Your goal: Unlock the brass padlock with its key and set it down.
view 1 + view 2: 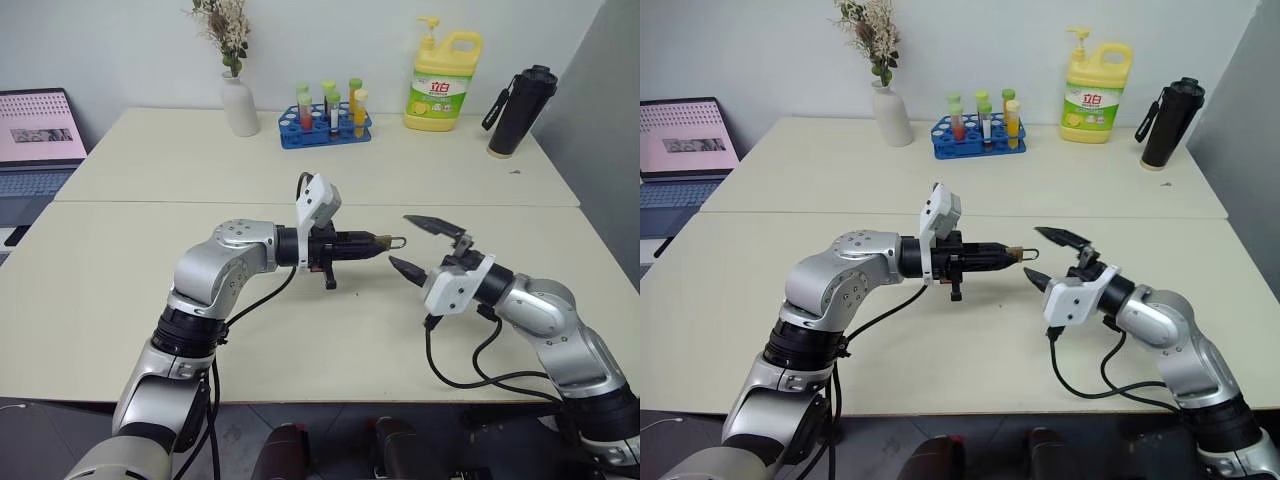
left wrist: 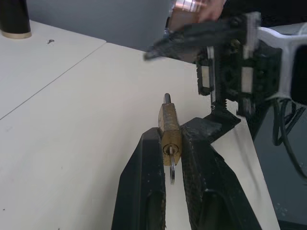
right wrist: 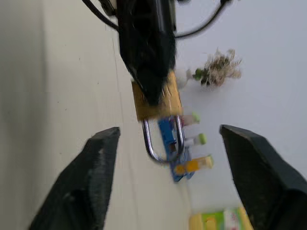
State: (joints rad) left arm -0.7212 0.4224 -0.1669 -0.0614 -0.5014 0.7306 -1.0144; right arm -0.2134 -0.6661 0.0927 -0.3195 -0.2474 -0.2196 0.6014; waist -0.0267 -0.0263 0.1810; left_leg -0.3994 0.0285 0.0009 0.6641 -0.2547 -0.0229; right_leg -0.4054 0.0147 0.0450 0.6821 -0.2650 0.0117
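Bench [image 1: 150, 300]: two cream tops butted together, seam running side to side behind the arms.

Far edge, containers: yellow detergent bottle [image 1: 443, 82] with pump; white vase [image 1: 239, 104] holding dried flowers; black flask [image 1: 519, 111] at the far right corner; blue rack [image 1: 325, 126] holding capped tubes with red, yellow and green contents. Laptop [image 1: 38, 140] off the far left corner, separate surface.

Left gripper [image 1: 380, 241]: level, pointing toward the robot's right, jaws clenched on the brass padlock [image 2: 169, 128], held in the air above the bench's middle, not resting on it. Padlock's long axis runs along the jaws; shackle end sticks out toward the right arm. The key [image 2: 171, 152] sits in the keyway at the end facing back into the left jaws, ring hanging below it.

Right gripper [image 1: 420, 246]: jaws released, spread wide, tips just beside the shackle, apart from it. In the right wrist view the shackle sits centred between the two open fingers.

My read: right arm is the free one and nearest, shackle straight ahead of it. Can't tell if the shackle is popped. Key end is buried between the left jaws, awkward to reach.
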